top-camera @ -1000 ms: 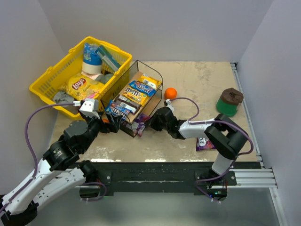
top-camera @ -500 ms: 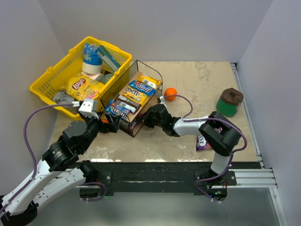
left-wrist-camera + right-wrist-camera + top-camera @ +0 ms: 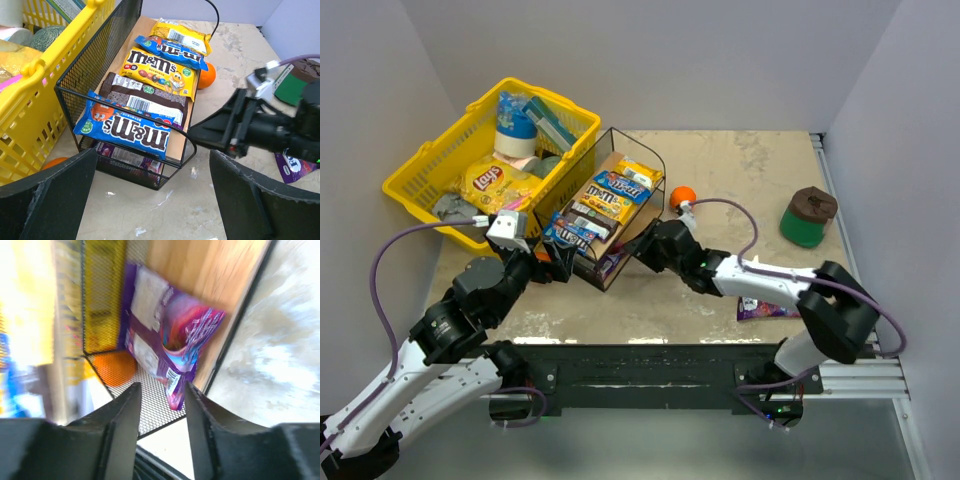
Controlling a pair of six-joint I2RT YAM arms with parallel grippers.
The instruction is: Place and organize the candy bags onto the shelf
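The shelf point(image 3: 613, 163) is a black wire rack with wooden tiers, standing beside the basket. Several candy bags lie in a row on its top tier: a blue M&M's bag point(image 3: 127, 131) at the front, then brown point(image 3: 145, 100), yellow point(image 3: 157, 70), blue point(image 3: 170, 46) and yellow point(image 3: 182, 34). A purple candy bag point(image 3: 170, 340) lies in the lower tier. My right gripper point(image 3: 162, 390) is open at that tier's mouth point(image 3: 638, 250), with the bag's near corner loose between its fingers. My left gripper point(image 3: 155, 200) hangs wide open and holds nothing, in front of the shelf's near corner point(image 3: 552, 262). Another purple bag point(image 3: 760, 308) lies on the table.
A yellow shopping basket point(image 3: 420, 170) with a Lay's bag point(image 3: 498, 183) stands left of the shelf. An orange point(image 3: 682, 195) sits just right of the shelf, and another orange point(image 3: 115, 367) shows behind its mesh. A green container with a brown lid point(image 3: 808, 215) stands at the far right.
My right gripper carried the purple bag from in front of the shelf into the lower tier, then opened and let it go. The left arm has barely moved.
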